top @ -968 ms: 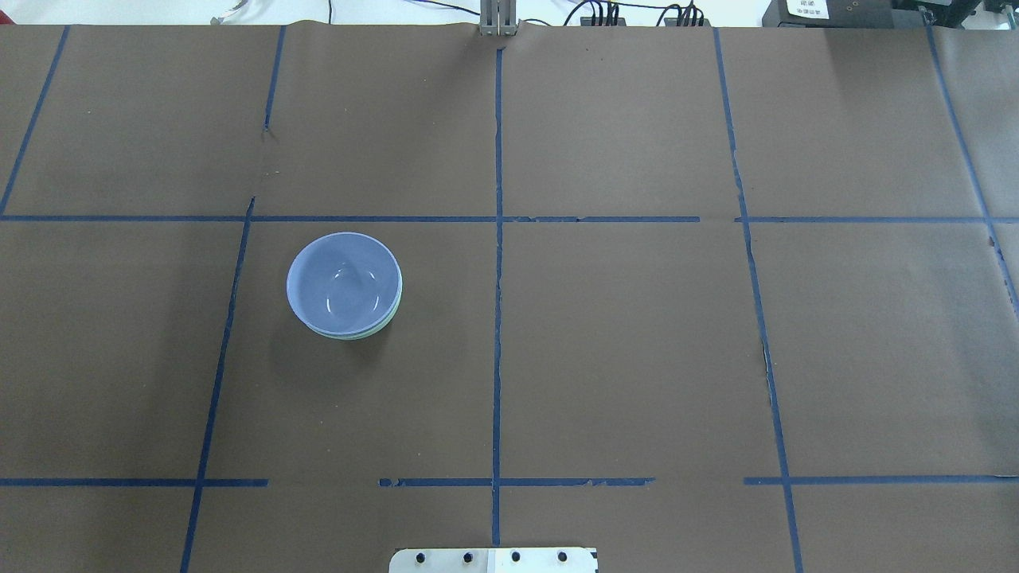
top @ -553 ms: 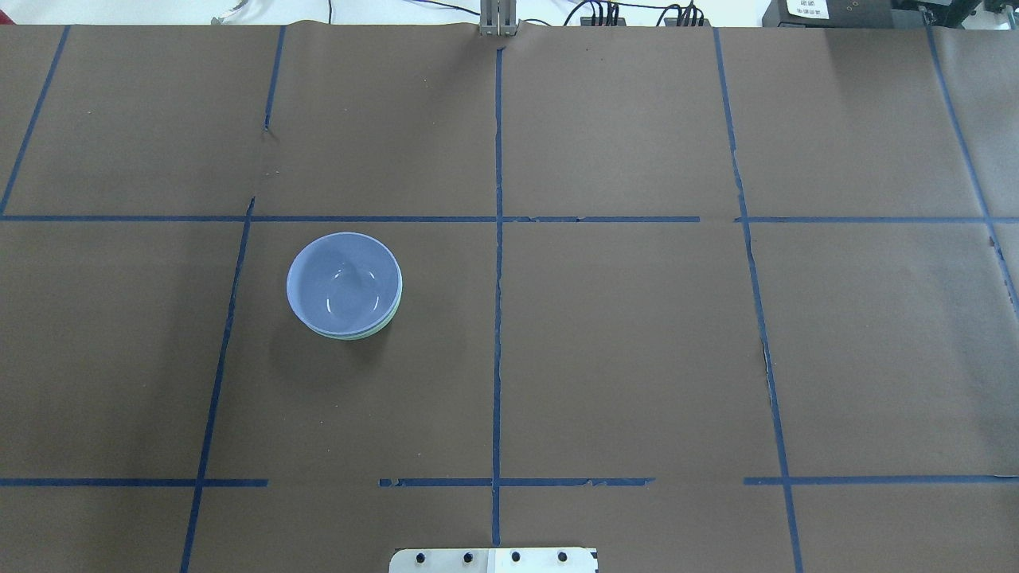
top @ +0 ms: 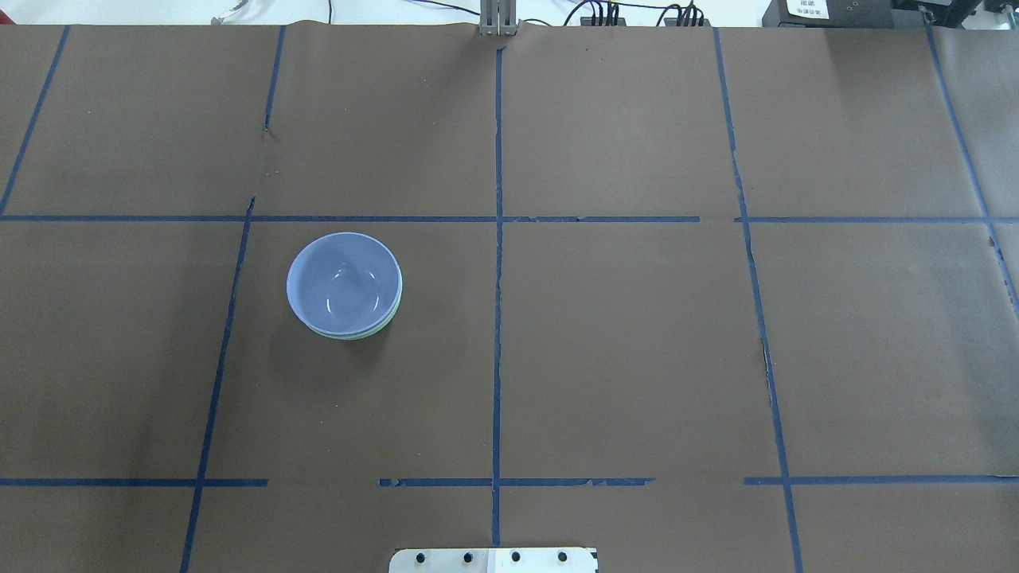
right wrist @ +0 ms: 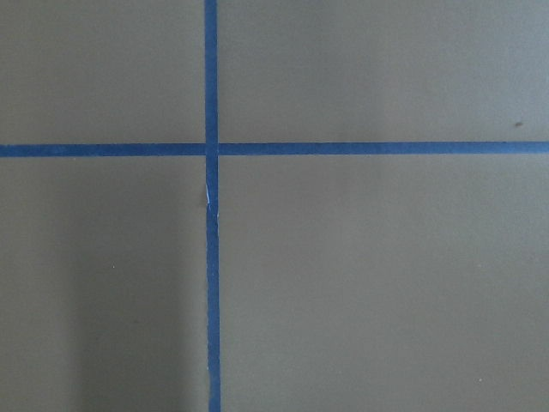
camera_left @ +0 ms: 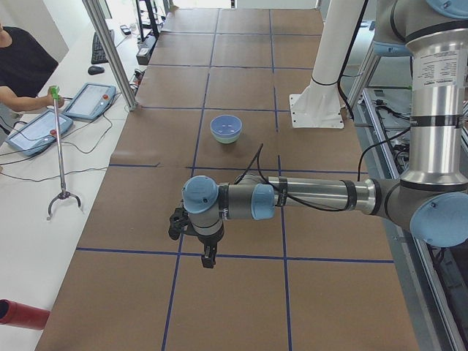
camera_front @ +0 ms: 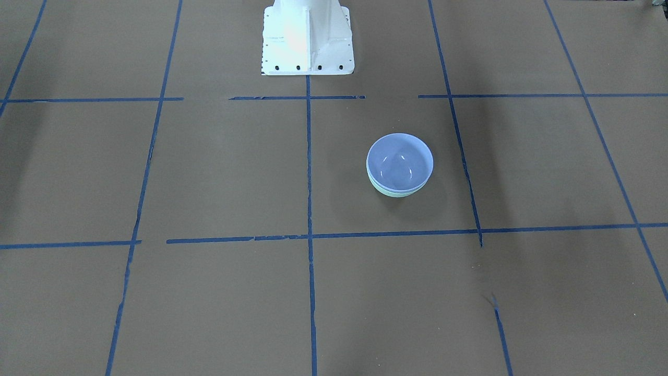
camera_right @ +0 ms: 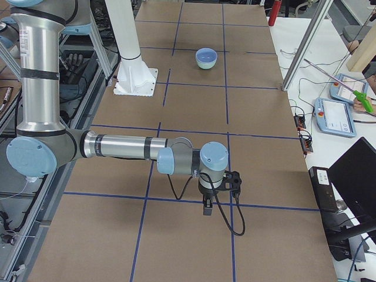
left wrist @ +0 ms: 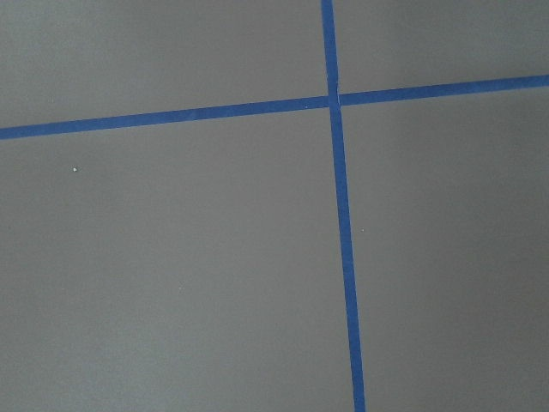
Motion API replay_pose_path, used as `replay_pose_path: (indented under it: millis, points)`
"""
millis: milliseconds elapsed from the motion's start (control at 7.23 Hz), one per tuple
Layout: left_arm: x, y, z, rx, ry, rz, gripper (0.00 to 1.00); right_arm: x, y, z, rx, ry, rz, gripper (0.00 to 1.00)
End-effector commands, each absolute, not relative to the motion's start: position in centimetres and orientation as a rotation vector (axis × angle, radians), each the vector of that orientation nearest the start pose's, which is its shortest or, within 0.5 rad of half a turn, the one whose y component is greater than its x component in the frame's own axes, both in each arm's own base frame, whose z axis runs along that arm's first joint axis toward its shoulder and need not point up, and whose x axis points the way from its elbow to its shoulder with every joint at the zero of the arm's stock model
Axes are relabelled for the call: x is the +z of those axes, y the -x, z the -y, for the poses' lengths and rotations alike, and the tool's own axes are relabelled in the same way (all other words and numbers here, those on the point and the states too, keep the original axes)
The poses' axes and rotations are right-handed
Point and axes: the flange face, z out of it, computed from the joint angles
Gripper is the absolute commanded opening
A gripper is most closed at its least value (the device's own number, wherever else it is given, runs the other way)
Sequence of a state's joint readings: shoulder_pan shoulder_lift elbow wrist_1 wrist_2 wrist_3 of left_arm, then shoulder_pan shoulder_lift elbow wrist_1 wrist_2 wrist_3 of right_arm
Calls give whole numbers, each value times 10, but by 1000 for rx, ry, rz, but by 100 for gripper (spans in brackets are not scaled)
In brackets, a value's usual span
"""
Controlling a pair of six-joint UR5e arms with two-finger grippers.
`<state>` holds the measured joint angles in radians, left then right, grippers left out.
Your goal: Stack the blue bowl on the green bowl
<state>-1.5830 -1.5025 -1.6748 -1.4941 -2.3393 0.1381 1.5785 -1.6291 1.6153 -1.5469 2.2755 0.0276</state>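
The blue bowl [top: 342,280] sits nested inside the green bowl [top: 351,337] on the brown table, left of the centre line. Only a thin mint edge of the green bowl shows under it. The stack also shows in the front-facing view, blue bowl [camera_front: 399,163] in green bowl [camera_front: 395,192]. My left gripper [camera_left: 208,256] hangs over the table's left end, far from the bowls, seen only in the exterior left view. My right gripper [camera_right: 207,207] hangs over the right end, seen only in the exterior right view. I cannot tell whether either is open or shut. Both wrist views show only paper and tape.
Blue tape lines [top: 497,318] divide the brown paper into squares. The robot's white base [camera_front: 307,39] stands at the table's near edge. Operators with tablets [camera_left: 40,128] and a grabber stick [camera_left: 60,146] are at a side bench.
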Motion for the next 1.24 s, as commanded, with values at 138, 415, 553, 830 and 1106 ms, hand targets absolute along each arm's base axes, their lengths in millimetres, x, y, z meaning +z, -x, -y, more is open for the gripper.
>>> replay_pose_path:
  millis: [138,415,553,830,1106]
  points:
    - [642,70,464,108,-34,-769,100,667,-72,467,30,-3,704,100]
    - [642,70,464,108,-34,-769,100,667,-72,467,30,-3,706,100]
    - [642,70,464,107,-32,-769,100,667,-72,467,31,-2,706,100]
    - [641,80,463,90,-43,-768,100,667,-72,467,30,-3,704,100]
    - [640,80,463,90,-44,-768,100,667,-72,467,30,-3,704,100]
